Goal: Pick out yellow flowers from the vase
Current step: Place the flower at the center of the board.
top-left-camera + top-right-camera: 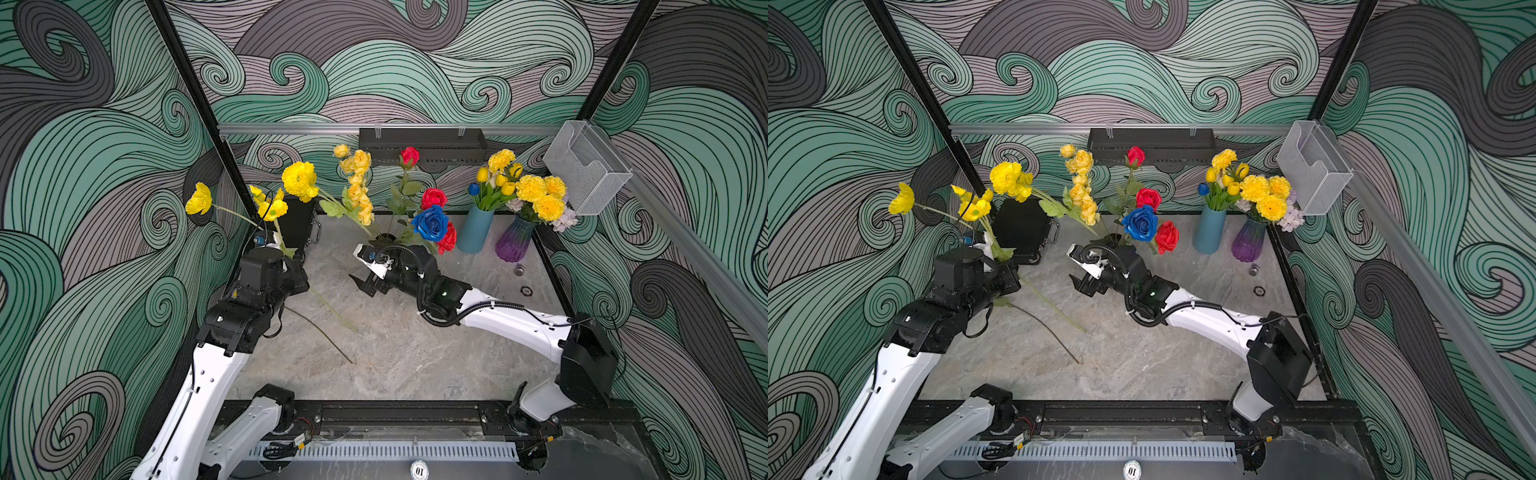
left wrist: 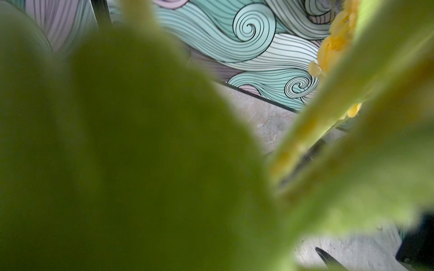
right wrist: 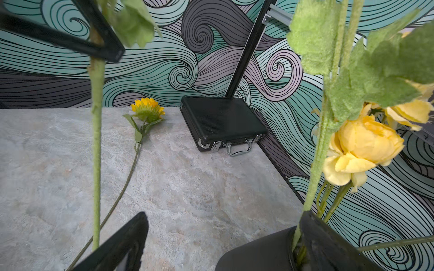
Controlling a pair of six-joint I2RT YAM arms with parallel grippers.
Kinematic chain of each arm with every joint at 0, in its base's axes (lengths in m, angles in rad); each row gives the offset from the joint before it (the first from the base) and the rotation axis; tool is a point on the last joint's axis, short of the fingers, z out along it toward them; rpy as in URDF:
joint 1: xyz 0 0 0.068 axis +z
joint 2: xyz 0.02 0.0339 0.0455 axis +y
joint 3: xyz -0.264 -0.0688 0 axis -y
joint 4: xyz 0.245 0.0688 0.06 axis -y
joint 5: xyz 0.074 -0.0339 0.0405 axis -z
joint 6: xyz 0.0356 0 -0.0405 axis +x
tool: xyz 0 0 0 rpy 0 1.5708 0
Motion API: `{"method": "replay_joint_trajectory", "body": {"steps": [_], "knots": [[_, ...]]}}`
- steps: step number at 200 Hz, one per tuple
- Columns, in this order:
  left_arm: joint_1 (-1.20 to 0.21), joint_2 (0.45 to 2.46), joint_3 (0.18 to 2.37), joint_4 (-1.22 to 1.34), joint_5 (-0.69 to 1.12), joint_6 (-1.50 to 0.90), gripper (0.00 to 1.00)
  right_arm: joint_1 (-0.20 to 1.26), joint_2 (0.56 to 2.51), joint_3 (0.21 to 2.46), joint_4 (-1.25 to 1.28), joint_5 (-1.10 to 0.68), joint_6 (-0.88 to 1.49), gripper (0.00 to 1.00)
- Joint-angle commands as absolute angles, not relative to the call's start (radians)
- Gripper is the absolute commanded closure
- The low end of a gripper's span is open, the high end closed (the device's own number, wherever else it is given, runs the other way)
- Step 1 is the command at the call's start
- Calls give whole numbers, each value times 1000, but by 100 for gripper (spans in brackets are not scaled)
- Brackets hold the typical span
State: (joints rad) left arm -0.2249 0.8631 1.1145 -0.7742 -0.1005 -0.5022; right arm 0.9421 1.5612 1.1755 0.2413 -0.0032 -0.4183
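**Poppies** [image 1: 299, 180]: bright yellow, ruffled heads, several on one fuzzy green stem. They are held up over the left side of the table [image 1: 395, 353], heads fanned toward the left wall.

**Rose spray** [image 1: 357, 183]: pale yellow, standing in the black vase [image 1: 382, 240] at mid-table with red and blue roses [image 1: 432, 222].

**Sunflower** [image 3: 148, 109]: lying flat on the table near the case [image 3: 223, 122].

**Tulips** [image 1: 498, 178]: in the blue vase [image 1: 473, 230], back right.

**Carnations** [image 1: 540, 195]: round pompoms in the purple vase [image 1: 513, 243], beside the blue one.

**Left gripper** [image 3: 106, 50]: clamped tight on the poppies' stem. Blurred leaves fill its wrist view.

**Left arm** [image 1: 232, 320]: elbow bent, wrist raised at the table's left edge, by the case.

**Right gripper** [image 3: 223, 217]: jaws spread full, holding nothing, one finger just beside the black vase.

**Right arm** [image 1: 511, 320]: stretched high from the right base to mid-table, with the gripper pointing left.
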Motion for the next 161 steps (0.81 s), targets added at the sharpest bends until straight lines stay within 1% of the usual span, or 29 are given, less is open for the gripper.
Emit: {"method": "replay_joint_trajectory", "body": {"steps": [1,53,81,104,132,161], "knots": [[-147,884,1067,-755,102,-567,97,964,1524,1149,231,-18,-422,0],[-15,957,965,-659,273,-599,97,998,1478,1094,218,-21,-385,0],[24,1013,934,-649,251,-615,96,1021,1450,1053,212,-19,-344,1],[49,1065,875,-574,245,-642,95,1040,1423,1012,216,0,-311,1],[71,1196,866,-552,245,-648,93,1048,1391,958,233,32,-274,1],[87,1309,827,-418,253,-680,91,1050,1379,928,227,64,-224,1]]}}
